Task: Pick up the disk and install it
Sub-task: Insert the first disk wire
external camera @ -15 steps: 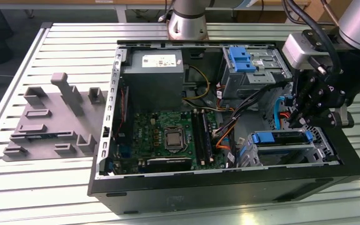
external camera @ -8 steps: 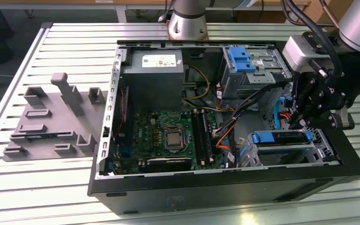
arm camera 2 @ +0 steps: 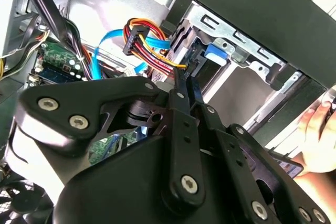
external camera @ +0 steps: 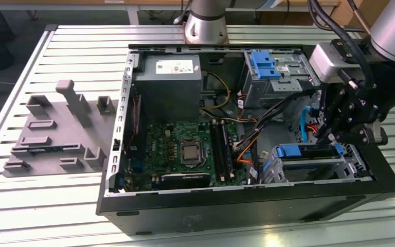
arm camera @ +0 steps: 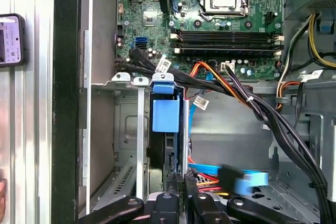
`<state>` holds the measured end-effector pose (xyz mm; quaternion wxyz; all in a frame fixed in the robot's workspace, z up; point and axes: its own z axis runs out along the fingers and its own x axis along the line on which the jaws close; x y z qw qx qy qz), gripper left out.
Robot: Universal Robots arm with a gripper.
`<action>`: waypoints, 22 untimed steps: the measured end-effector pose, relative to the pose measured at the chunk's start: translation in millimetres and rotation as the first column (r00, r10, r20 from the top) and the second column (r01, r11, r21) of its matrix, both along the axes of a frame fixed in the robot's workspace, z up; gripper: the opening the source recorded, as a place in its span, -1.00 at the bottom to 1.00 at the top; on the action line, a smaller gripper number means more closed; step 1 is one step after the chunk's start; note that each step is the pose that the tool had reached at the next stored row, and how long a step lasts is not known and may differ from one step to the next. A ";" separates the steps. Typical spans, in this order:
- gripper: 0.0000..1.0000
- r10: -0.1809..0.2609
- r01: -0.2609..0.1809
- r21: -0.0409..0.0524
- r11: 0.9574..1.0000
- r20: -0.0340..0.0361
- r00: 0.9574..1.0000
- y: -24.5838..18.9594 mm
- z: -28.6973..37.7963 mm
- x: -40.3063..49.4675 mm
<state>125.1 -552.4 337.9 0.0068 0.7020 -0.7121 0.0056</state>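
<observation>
We see the black linkage gripper with its fingers drawn together, nothing visibly held, poised over the metal drive cage. The disk sits edge-up in that cage, its smooth blue plastic bracket showing, at five o'clock inside the open computer case. The green motherboard lies near centre; a grey moulded fixture block rests at nine o'clock. No writing is legible.

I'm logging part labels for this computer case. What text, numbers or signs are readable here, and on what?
None is readable.
Power supply sticker: print too small.
White tags on the cables: too blurred.
Motherboard markings: too small.
Phone screen outside the case: washed out.
</observation>
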 end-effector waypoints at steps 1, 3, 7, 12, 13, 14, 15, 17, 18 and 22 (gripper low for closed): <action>-0.68 0.000 0.000 0.000 1.000 0.000 1.000 -0.5 -0.6 0.0; -0.68 0.000 0.000 0.000 1.000 0.000 1.000 -1.6 -1.2 0.0; -0.68 0.001 -0.001 0.000 1.000 0.000 1.000 -3.3 -1.7 -0.2; -0.68 0.004 -0.004 0.000 1.000 0.000 1.000 -3.6 -2.5 -0.7; -0.68 0.004 -0.004 0.000 1.000 0.000 1.000 -3.6 -2.8 -0.7; -0.68 0.004 -0.004 0.000 1.000 0.000 1.000 -3.6 -3.0 -0.7; -0.68 0.004 -0.004 0.000 1.000 0.000 1.000 -3.6 -3.2 -0.7; -0.68 0.004 -0.004 0.000 1.000 0.000 1.000 -3.6 -3.6 -0.8; -0.68 0.004 -0.004 0.000 1.000 0.000 1.000 -3.6 -3.8 -0.8; -0.68 0.004 -0.004 0.000 1.000 0.000 1.000 -3.9 -4.1 -0.9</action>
